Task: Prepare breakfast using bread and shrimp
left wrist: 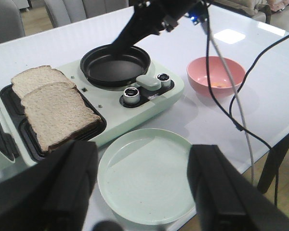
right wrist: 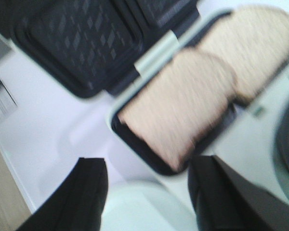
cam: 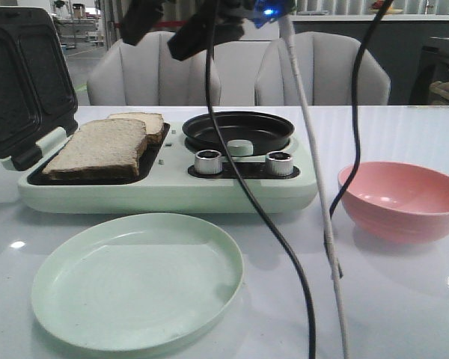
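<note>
The right claw (right wrist: 147, 192), spread and empty, hangs over the bread (right wrist: 183, 101), which fills centre frame; the left claw (left wrist: 142, 192), also spread, hangs over the plate (left wrist: 144, 178).

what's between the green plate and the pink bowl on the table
Only bare white table lies between the green plate and the pink bowl; in the front view, hanging cables cross in front of that gap.

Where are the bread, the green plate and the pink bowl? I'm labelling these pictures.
bread (cam: 97, 147), front view, top face of the nearer slice.
green plate (cam: 138, 278), front view, bare middle of its floor.
pink bowl (cam: 404, 200), front view, inner wall.
</note>
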`<control>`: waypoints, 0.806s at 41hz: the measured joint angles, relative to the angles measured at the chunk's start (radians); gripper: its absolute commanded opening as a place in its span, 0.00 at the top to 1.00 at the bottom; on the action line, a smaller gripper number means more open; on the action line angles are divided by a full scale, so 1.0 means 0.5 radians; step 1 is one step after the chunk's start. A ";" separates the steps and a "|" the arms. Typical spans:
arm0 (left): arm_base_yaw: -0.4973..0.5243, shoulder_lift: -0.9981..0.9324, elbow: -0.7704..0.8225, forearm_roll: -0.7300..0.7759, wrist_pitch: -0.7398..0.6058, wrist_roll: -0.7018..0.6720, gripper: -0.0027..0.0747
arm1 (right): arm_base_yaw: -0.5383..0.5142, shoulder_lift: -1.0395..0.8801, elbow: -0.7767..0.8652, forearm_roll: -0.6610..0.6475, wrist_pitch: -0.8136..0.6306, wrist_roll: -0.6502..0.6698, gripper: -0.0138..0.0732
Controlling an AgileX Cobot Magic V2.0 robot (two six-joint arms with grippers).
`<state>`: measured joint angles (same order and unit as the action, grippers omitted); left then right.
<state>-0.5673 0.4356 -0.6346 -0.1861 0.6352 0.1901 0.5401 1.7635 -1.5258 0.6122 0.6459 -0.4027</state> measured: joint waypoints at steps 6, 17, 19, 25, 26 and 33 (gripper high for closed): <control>0.000 0.000 0.000 0.000 0.000 0.000 0.37 | 0.000 -0.198 0.025 -0.596 0.252 0.447 0.29; 0.000 0.000 0.000 0.000 0.000 0.000 0.37 | 0.000 -0.773 0.426 -0.849 0.311 0.574 0.29; 0.000 0.000 0.000 0.000 0.000 0.000 0.37 | 0.000 -0.912 0.530 -0.876 0.311 0.577 0.29; 0.000 0.000 0.000 0.000 0.000 0.000 0.37 | 0.000 -1.281 0.772 -0.933 0.332 0.582 0.29; 0.000 0.000 0.000 0.000 0.000 0.000 0.37 | 0.000 -1.350 0.813 -0.938 0.337 0.582 0.29; 0.000 0.000 0.000 0.000 0.000 0.000 0.37 | 0.000 -1.741 1.042 -0.983 0.368 0.592 0.29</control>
<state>-0.5673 0.4356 -0.6346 -0.1861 0.6352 0.1901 0.5401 0.8928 -1.0048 0.1205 0.8298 -0.1068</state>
